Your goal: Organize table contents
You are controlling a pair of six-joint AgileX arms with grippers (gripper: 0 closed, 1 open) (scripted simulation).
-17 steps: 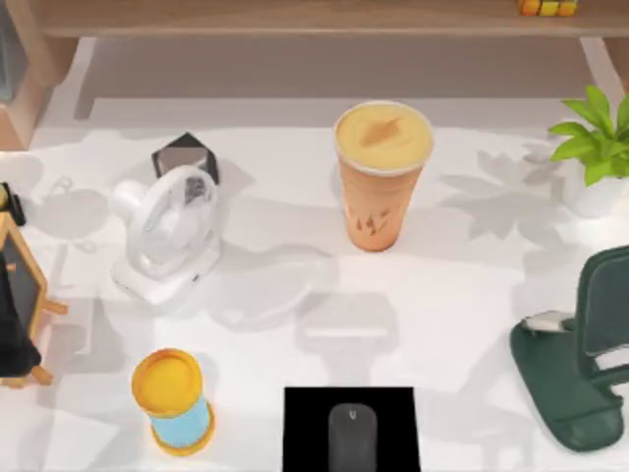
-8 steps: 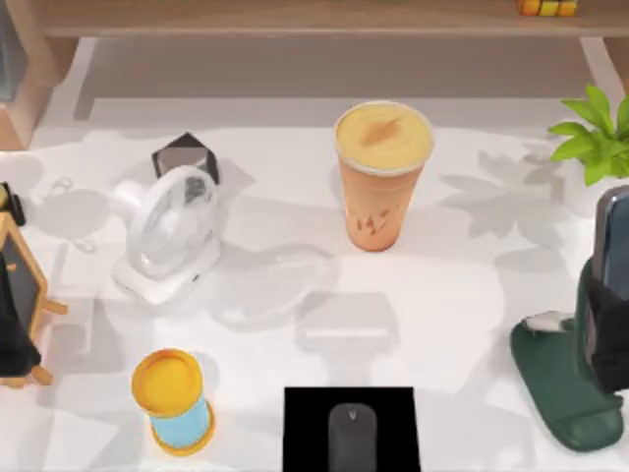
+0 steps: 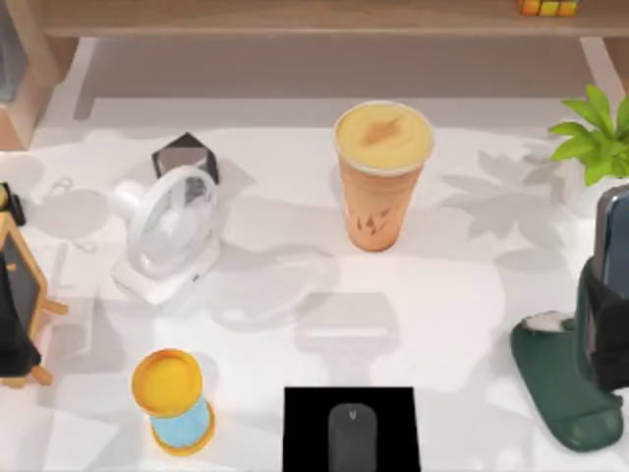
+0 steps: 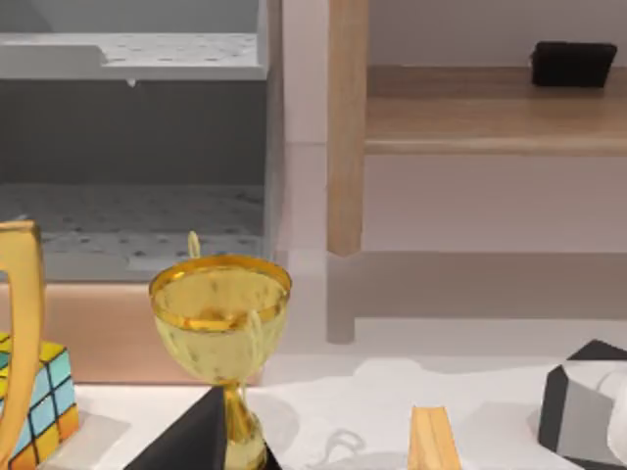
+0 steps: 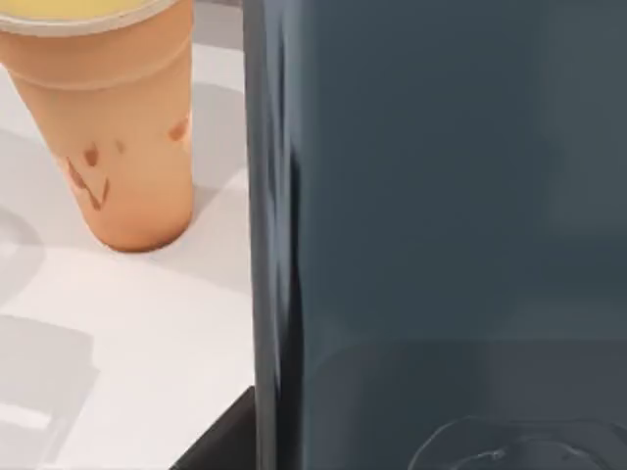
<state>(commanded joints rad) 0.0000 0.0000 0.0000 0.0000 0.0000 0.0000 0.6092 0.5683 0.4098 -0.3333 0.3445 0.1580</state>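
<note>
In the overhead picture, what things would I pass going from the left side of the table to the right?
Wooden easel → white fan → orange drink cup → dark green stand holding the grey-blue slab.

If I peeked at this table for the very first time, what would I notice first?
Probably the tall orange drink cup with its yellowish top, standing upright in the middle of the glossy white table. Next, the round white desk fan to its left, with a small blue jar with a yellow lid nearer the front edge. At the right edge, a dark grey-blue slab rises from a dark green stand.
</note>
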